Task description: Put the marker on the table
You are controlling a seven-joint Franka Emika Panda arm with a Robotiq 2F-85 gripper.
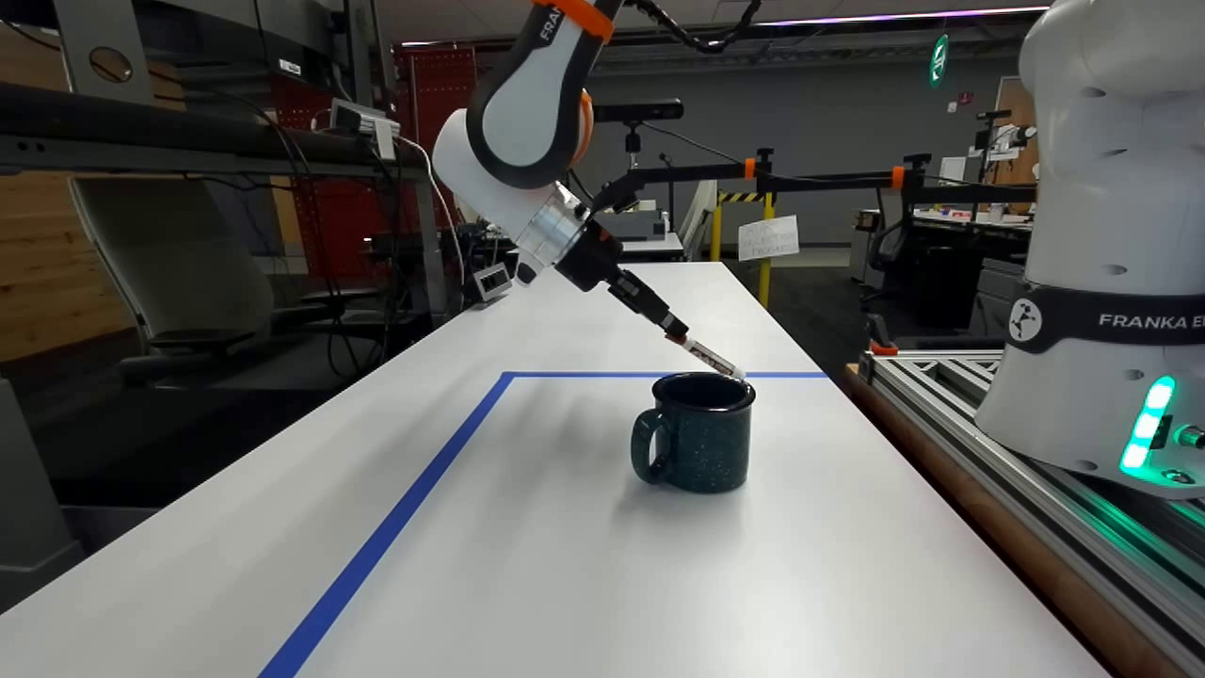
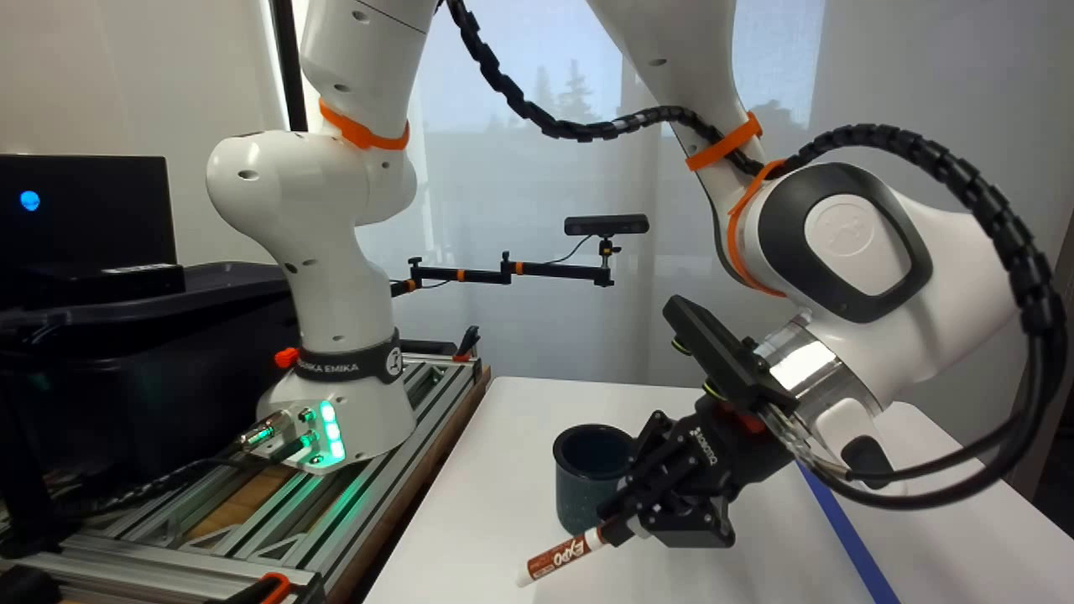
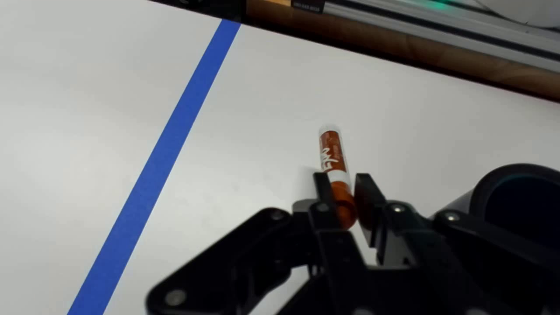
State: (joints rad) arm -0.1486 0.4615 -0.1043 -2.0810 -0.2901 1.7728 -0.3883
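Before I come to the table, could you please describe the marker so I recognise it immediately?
Find the long white table with blue tape. Near the dark speckled mug, the black claw grips the marker at one end. Unlike the mug, this marker is thin and reddish-brown with white EXPO lettering.

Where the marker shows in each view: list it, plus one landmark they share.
In an exterior view: marker just right of centre.
In an exterior view: marker at bottom centre.
Wrist view: marker just right of centre.
Shared landmark: the mug, far right in the wrist view.
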